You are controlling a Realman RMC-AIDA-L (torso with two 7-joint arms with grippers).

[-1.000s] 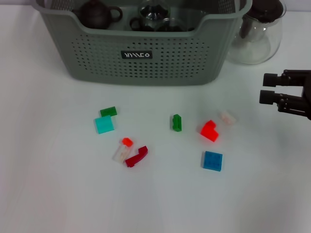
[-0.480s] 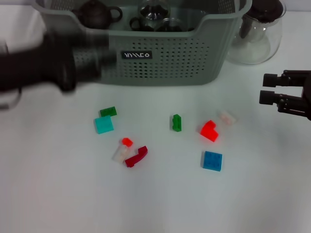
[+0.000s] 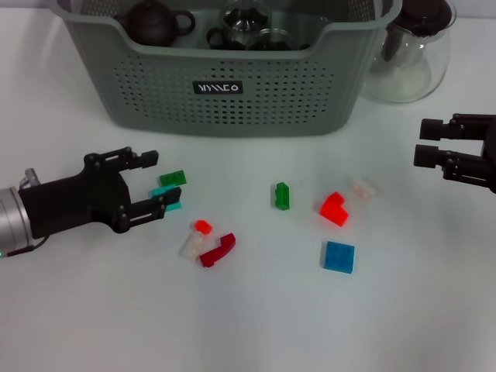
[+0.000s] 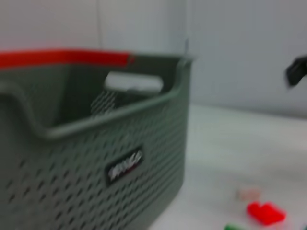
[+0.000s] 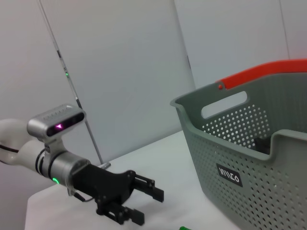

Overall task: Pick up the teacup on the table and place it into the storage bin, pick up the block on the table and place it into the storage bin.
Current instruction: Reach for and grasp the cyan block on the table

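The grey-green storage bin (image 3: 232, 85) stands at the back of the table, and it also fills the left wrist view (image 4: 96, 158). It holds a dark brown teapot (image 3: 151, 19) and glassware; I see no teacup on the table. Several small blocks lie in front of it. My left gripper (image 3: 161, 182) is open, one finger over a teal block and a green block (image 3: 173, 177) just beyond the tips. The right wrist view shows that same left gripper (image 5: 149, 207) open. My right gripper (image 3: 428, 141) hovers open at the right edge, with nothing in it.
Other blocks on the table: small orange (image 3: 202, 226), clear (image 3: 190, 246), dark red (image 3: 218, 250), green (image 3: 281, 196), red-orange (image 3: 334, 208), pale pink (image 3: 362, 187), blue (image 3: 339, 256). A clear glass pitcher (image 3: 411, 54) stands right of the bin.
My left arm came into view, swept as a blur past the bin's front, and now sits low at the left with its fingers at the teal and green blocks. The right arm has not moved.
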